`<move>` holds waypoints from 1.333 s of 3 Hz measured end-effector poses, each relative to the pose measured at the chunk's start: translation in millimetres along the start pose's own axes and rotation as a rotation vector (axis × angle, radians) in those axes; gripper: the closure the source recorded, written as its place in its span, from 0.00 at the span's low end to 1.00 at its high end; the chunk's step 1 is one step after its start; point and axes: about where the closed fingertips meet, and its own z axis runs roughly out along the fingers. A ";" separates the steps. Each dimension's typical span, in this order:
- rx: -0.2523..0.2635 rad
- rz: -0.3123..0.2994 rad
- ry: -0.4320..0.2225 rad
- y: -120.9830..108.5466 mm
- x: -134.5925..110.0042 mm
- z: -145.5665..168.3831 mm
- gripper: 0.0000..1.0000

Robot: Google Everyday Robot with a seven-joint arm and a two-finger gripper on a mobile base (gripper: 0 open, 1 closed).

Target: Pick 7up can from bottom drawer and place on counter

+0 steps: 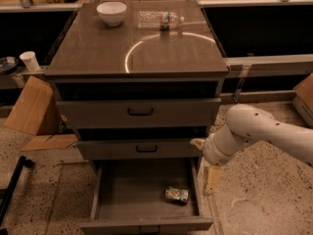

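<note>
The 7up can (176, 195) lies on its side on the floor of the open bottom drawer (146, 224), near its right wall. My gripper (203, 166) hangs at the end of the white arm just right of the drawer, above and to the right of the can, not touching it. Its beige fingers (211, 180) stand apart and hold nothing. The counter (137, 50) is the glossy brown top of the cabinet, with a curved light reflection on it.
A white bowl (111, 12) and a clear water bottle (159, 19) sit at the back of the counter. The two upper drawers (141, 112) are shut. Cardboard (32, 106) and a paper cup (30, 60) are at the left. A box (305, 99) stands at far right.
</note>
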 end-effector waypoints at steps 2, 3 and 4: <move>-0.091 0.043 -0.142 2.8 21.4 90.5 0.00; -0.091 0.043 -0.142 2.8 21.4 90.9 0.00; -0.094 0.044 -0.134 -0.4 33.7 115.5 0.00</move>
